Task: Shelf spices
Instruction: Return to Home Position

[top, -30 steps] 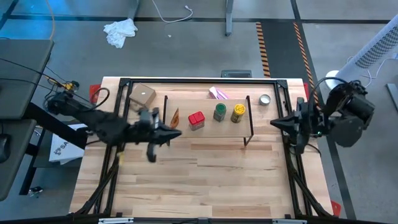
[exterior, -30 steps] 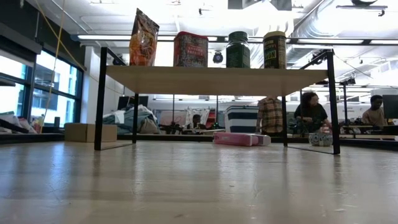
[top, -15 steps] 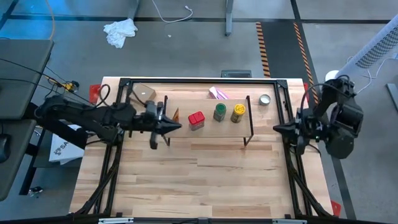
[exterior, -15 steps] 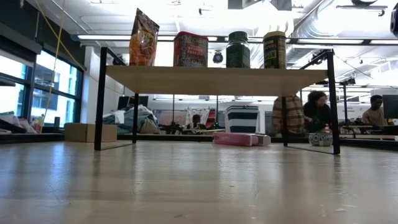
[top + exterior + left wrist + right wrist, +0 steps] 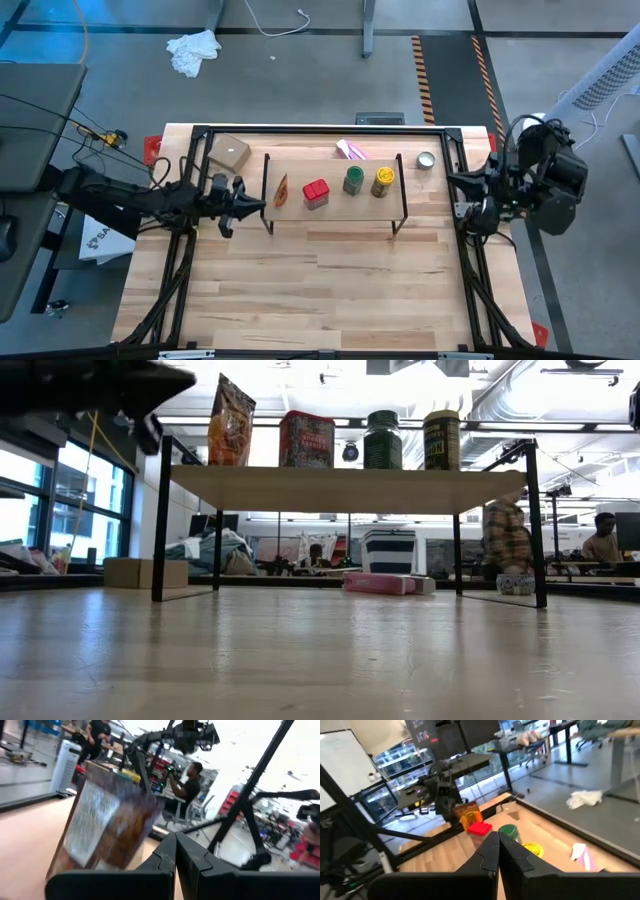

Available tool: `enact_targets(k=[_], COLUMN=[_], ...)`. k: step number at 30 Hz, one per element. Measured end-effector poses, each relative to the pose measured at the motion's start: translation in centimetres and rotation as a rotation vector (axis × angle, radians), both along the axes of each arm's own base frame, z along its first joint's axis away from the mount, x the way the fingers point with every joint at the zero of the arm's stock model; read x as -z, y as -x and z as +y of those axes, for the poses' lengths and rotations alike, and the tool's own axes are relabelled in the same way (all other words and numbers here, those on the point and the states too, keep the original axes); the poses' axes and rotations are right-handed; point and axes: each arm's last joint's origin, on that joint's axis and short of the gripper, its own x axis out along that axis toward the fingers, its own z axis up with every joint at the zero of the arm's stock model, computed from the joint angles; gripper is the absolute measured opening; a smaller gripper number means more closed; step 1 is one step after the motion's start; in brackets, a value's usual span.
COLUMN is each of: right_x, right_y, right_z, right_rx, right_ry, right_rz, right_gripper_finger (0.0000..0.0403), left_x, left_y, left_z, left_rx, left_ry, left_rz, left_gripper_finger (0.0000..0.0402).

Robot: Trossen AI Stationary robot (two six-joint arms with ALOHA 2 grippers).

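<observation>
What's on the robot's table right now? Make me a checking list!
Surface: light wooden table, black frame rails along its edges.
Job's things: orange-brown packet, red container, green-lidded jar and yellow jar all stand on the shelf.
Clutter: cardboard box, pink packet, silver tin, on the table, off the shelf.
Grippers: left gripper beside the shelf's packet end, jaws shut; right gripper over the table's right side, jaws shut.
Cables: white cable on the floor.
Surroundings: white rag, fan, people in the room behind.
</observation>
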Motion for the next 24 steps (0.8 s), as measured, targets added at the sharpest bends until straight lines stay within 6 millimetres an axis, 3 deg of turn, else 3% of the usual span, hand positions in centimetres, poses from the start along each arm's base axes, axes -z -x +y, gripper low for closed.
enact_targets(k=[9,24], right_x=[1.0,1.5], right_y=[0.1,0.5], right_z=[-0.3,-0.8], right_rx=[0.012,-0.009], right_ry=[0.029,0.028], right_rz=[0.038,0.090], right_gripper_finger=[0.0000,0.0000], left_x=[5.1,6.2], left_y=[2.0,2.2], left_z=[0.2,0.3], left_rx=[0.025,-0.006], left_ry=[-0.023,-0.120], left_rz=[0.062,0.184], left_gripper_finger=[0.0000,0.0000])
